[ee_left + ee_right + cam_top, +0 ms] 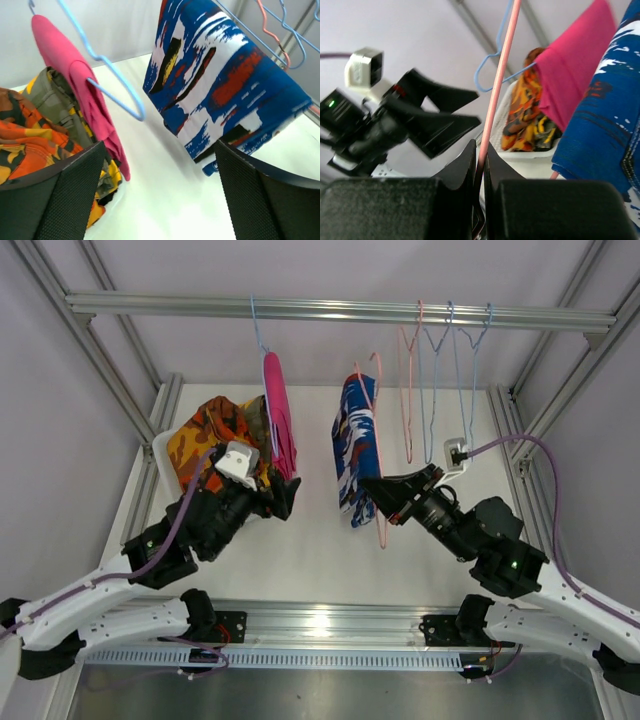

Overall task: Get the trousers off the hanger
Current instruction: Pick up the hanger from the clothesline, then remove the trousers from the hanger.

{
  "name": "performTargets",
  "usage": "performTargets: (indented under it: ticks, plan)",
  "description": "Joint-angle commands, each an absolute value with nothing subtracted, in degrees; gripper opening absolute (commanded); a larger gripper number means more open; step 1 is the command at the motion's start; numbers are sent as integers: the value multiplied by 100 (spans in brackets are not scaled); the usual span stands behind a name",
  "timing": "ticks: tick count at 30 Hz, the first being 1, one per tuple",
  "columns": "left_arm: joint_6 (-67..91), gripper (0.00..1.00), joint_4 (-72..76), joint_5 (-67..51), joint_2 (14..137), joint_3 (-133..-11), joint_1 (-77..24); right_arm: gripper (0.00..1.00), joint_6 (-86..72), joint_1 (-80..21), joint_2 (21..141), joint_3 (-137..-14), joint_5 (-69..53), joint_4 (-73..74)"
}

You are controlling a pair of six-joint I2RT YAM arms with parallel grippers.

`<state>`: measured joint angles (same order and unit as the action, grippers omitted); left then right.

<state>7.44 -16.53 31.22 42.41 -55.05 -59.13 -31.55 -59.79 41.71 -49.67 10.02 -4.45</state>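
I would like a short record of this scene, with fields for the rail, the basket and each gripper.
hung with cloth: magenta pink trousers on a blue hanger; blue-and-white patterned trousers on a pink hanger
empty on rail: three hangers, at the right
white basket: orange camouflage trousers and other cloth
left gripper: open, holding nothing
right gripper: shut on the pink hanger

Locate the white bench [320,560]. You will find one item standing directly on it: a white bin [160,452] at the far-left corner. Orange camouflage trousers [205,432] heaped inside hide most of its rim, so its exact footprint is uncertain.
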Motion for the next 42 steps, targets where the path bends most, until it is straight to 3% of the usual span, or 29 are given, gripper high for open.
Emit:
performTargets:
  ticks: [1,7,11,15,29,42]
  plan:
    - [308,95,-1336,3892,4368,-5379,-6519,0,-2680,-6152,3745,-5142,2337,-1398]
    - [220,99,-1222,5224,4737,-5405,-7696,0,-3085,-6205,3420,-4992,2997,-1002]
    - [1104,99,-1450,5976,4992,-5353,-8261,0,-3269,-6214,3279,-4843,3129,-844]
    - [1362,99,-644,6029,5080,-4573,-8446,0,-3515,-6214,3252,-4773,3111,-598]
    - [458,99,3345,5670,6362,-3832,-8657,0,-4245,-6205,2865,-4096,3331,-246]
    - [193,100,5071,5361,7672,-3762,-8684,0,-4553,-6179,2646,-3911,3498,369]
